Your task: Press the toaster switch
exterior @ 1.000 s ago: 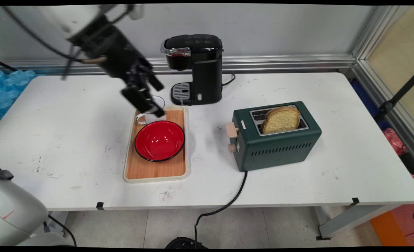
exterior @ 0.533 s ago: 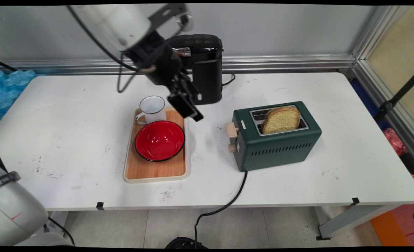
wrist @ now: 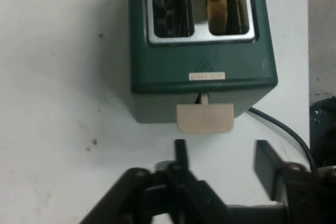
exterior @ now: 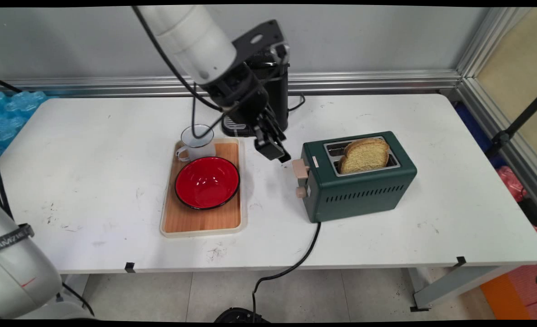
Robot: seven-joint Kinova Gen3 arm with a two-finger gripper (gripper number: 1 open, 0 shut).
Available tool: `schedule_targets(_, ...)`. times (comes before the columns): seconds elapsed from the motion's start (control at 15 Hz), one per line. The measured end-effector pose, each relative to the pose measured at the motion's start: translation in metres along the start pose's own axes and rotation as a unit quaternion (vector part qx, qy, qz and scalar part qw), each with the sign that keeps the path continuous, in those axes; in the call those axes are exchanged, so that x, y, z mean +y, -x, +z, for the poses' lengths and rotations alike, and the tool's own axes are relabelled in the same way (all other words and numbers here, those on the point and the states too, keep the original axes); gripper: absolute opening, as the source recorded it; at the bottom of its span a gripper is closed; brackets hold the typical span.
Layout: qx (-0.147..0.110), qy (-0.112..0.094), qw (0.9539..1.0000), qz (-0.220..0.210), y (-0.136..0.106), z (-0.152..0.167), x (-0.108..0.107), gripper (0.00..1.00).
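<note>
Gripper point(wrist: 220, 158): black, two-finger, fingers spread wide with nothing between them; poised just short of the toaster's lever point(wrist: 205, 117) and touching nothing. In the main view the gripper point(exterior: 274, 152) hangs above bare table point(exterior: 91, 181), between the tray and the toaster's lever end.

Toaster point(exterior: 359, 179): dark green, two-slot, on the table's right half, black cord running off the near edge. Beige lever point(exterior: 300, 168) and a small round knob point(exterior: 300, 192) on the end facing the gripper. One slice of bread point(exterior: 365, 155) stands in a slot; the other slot looks empty in the hand view.

Tray point(exterior: 201, 221): wooden, pale rim, left of the gripper. Holds a red bowl point(exterior: 207, 182) with a white enamel mug point(exterior: 196, 141) at the far end.

Coffee maker point(exterior: 268, 97): black, at the back, partly hidden by the arm.

Change: a second ago the gripper hung over the mug; half a second ago, over the tray's far right edge; it is now beside the toaster's lever. Nothing on the table has moved.
</note>
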Motion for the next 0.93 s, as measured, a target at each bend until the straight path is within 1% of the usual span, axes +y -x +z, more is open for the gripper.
schedule_targets(0.47,-0.009,-0.009,0.9999,0.008,-0.011,0.034,0.000,0.00)
schedule_targets(0.93,-0.023,-0.014,0.9996,0.009,-0.007,0.062,0.000,0.00)
